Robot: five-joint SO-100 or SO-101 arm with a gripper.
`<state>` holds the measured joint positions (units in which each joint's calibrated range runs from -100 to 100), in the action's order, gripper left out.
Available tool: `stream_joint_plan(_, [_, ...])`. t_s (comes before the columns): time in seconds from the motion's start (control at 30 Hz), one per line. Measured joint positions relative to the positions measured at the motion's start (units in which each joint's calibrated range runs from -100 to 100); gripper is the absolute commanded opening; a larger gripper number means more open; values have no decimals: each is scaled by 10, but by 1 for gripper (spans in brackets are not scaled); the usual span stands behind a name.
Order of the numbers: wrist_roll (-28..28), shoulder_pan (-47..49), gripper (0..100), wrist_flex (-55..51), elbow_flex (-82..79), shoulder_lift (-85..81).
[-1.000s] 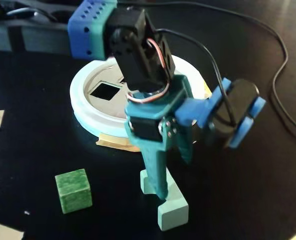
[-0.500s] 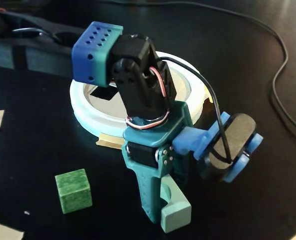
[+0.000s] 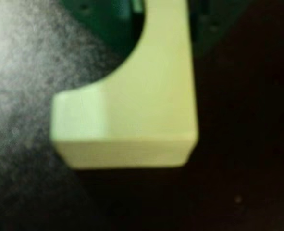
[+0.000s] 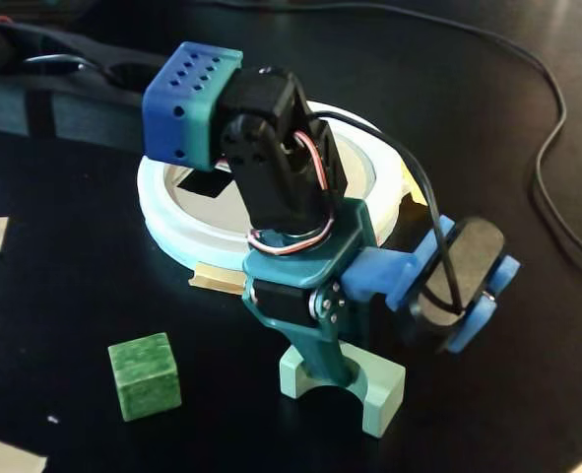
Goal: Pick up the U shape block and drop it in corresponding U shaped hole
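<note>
My teal two-finger pincer [image 4: 332,372] is clenched on the pale mint-green arch-shaped wooden block [image 4: 355,380], so I judge the pick-up half of the job to be in hand; whether the block is clear of the black counter [image 4: 64,315] or resting on it I cannot tell from the fixed view; the drop is wholly left to do.

In the fixed view the block hangs below my wrist, in front of the tan disc with the white rim [image 4: 162,212] and apart from it; a dark cutout [image 4: 204,181] shows in the disc behind my arm, but too much of it is hidden for me to say whether it is the U shaped hole or the square one; the arch opening itself I cannot make out.

The block's long axis runs roughly level, left to right in the fixed view and a little toward the camera at its right end; its rounded notch opens sideways, its two legs pointing toward the front of the view, with my pincer gripping at the notched middle; the wrist view [image 3: 146,115] shows the curve of the notch and one leg, blurred.

The darker green cube [image 4: 145,375] sits on the counter to the left, well apart and untouched.
</note>
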<state>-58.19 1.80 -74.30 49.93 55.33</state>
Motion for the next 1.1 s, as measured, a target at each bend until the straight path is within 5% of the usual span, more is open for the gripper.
stream_joint_plan(0.73, [93, 52, 4, -2, 0, -190])
stream_joint_plan(0.97, [103, 187, 4, -177, 0, -300])
stream_joint_plan(1.1, [60, 267, 4, -238, 0, -327])
